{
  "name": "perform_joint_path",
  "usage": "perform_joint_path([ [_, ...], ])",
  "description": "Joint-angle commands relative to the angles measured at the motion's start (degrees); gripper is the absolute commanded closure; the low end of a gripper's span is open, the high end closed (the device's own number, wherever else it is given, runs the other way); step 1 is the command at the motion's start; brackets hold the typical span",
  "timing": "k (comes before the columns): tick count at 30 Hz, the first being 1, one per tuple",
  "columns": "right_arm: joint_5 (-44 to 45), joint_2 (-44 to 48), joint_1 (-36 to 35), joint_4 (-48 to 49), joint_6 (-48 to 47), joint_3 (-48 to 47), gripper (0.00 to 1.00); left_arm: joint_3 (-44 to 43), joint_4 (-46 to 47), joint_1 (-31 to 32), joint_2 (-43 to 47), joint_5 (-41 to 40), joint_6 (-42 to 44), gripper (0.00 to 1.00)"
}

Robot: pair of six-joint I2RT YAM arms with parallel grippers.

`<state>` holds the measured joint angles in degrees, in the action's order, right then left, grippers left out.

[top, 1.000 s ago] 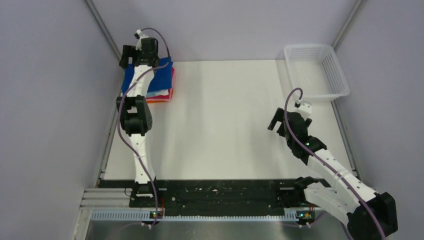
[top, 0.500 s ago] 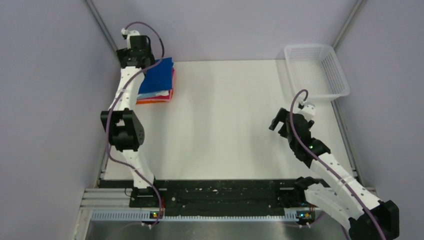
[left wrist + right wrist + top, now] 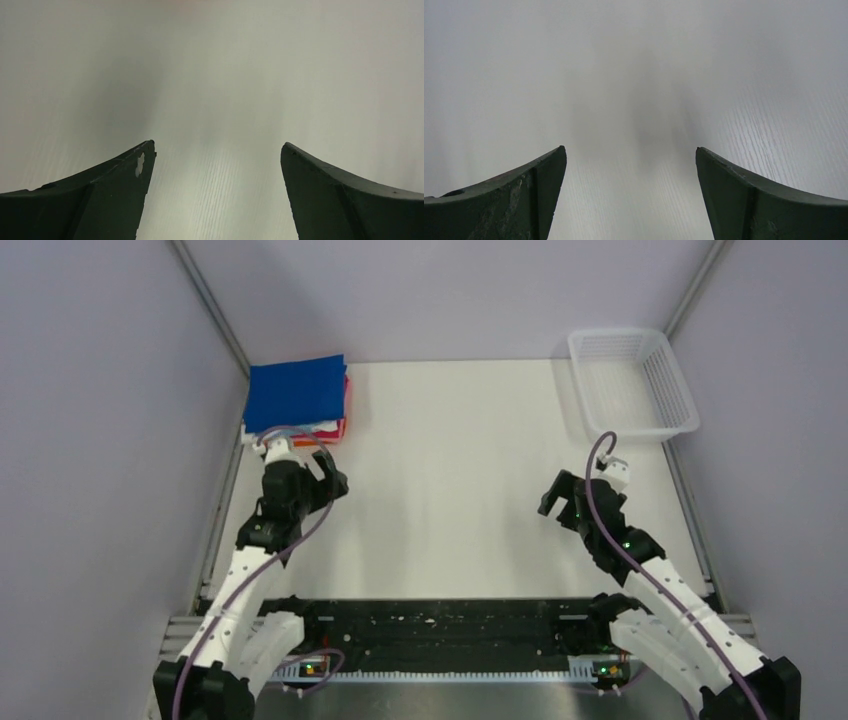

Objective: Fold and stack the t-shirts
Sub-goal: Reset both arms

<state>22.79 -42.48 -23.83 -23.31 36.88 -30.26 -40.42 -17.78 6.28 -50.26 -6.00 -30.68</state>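
A stack of folded t-shirts (image 3: pixel 297 396) lies in the table's far left corner, a royal blue one on top, with red, orange and white edges (image 3: pixel 334 428) showing beneath. My left gripper (image 3: pixel 331 477) hangs open just in front of the stack, apart from it. In the left wrist view its gripper (image 3: pixel 218 150) frames only bare white table. My right gripper (image 3: pixel 553 496) stands open over the right half of the table, and the right wrist view of that gripper (image 3: pixel 630 152) also holds nothing between its fingers.
A white plastic mesh basket (image 3: pixel 632 380) sits at the far right corner. Grey walls close in the table on three sides. A black rail (image 3: pixel 440 625) runs along the near edge.
My left arm has pulled back from over the stack toward the near side, leaving the blue shirt uncovered on top. The right arm has shifted slightly nearer.
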Motion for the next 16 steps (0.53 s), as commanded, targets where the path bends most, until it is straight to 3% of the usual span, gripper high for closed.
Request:
perform_joint_path([
  [1, -1.4, 2.9, 0.4, -0.2, -1.6, 2.2, 0.01, 7.3, 0.9, 1.6, 8.5, -0.6, -3.7, 0.01],
  [5, 0.9, 5.9, 0.4, 0.5, -1.8, 3.6, 0.01, 8.3, 2.1, 1.7, 12.0, -0.5, -2.9, 0.01],
  [16, 1.0, 6.2, 0.4, 3.2, -2.8, 4.2, 0.01, 7.6, 1.6, 1.6, 9.1, -0.3, -2.9, 0.01],
])
